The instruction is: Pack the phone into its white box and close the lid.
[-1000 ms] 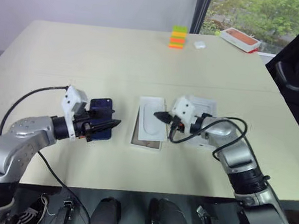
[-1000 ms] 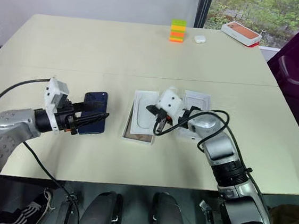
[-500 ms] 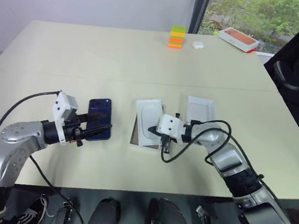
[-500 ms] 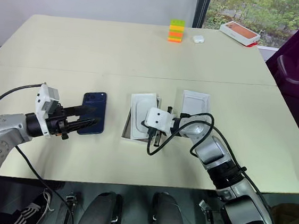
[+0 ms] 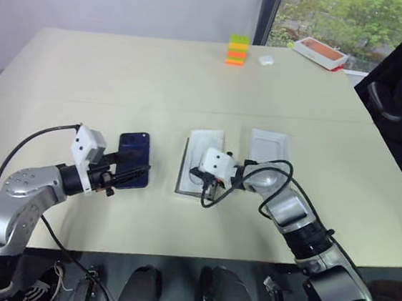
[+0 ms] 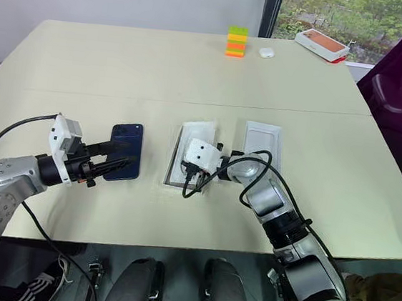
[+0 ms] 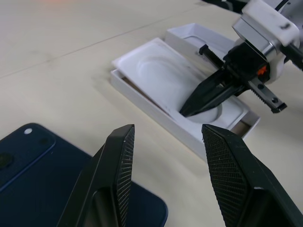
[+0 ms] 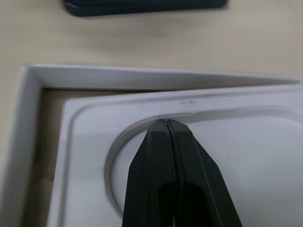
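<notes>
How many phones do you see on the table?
1. The phone lies flat on the table, to the left of the white box, under the fingers of the open left gripper. None is visible elsewhere.

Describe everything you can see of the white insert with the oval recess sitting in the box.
The white moulded insert with a shallow oval recess looks like thin matte card or pulp, rectangular with a raised border. It lies askew in the shallow white cardboard box, leaving a strip of tan floor bare along one side. The right claw, shut, rests its tips inside the recess. The dark navy smartphone lies apart on the table.
</notes>
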